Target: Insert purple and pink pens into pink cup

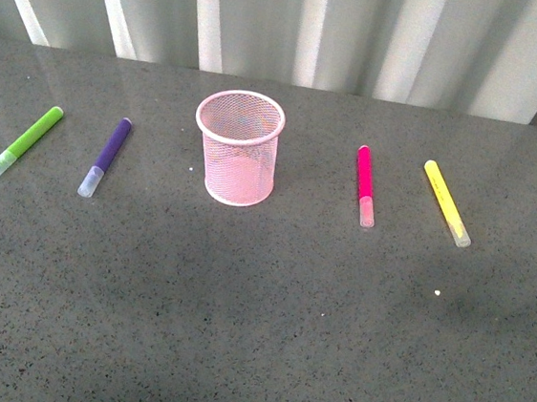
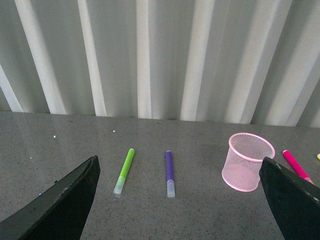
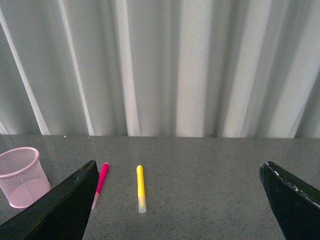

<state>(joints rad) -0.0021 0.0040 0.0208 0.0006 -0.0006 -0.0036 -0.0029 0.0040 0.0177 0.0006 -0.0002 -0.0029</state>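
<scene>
Your left gripper stands wide open with nothing between its dark, wedge-shaped fingers. Your right gripper is spread the same way and is also empty. Both hang above the tabletop, back from the work, and neither shows in the front view.

The cup stands upright toward the far edge, about midway between the left and right edges, mouth up and empty. The purple pen lies flat to its left and the pink pen flat to its right, each well apart from it. Both have the cap toward the near edge.

That layout seems meant to give each arm one pen, with the cup shared in the middle. A green pen lies further toward the left edge and a yellow pen further toward the right edge. Leave both alone.

The cup is fine pale pink wire mesh, round, with a rolled rim and sides tapering to the base. It looks light, so a knock on the rim could tip or slide it. The pens are slim, smooth, round barrels with translucent caps, and they will likely roll on the hard, speckled grey tabletop if nudged. They look longer than the cup is tall, so expect them to lean on the rim once they are in.
</scene>
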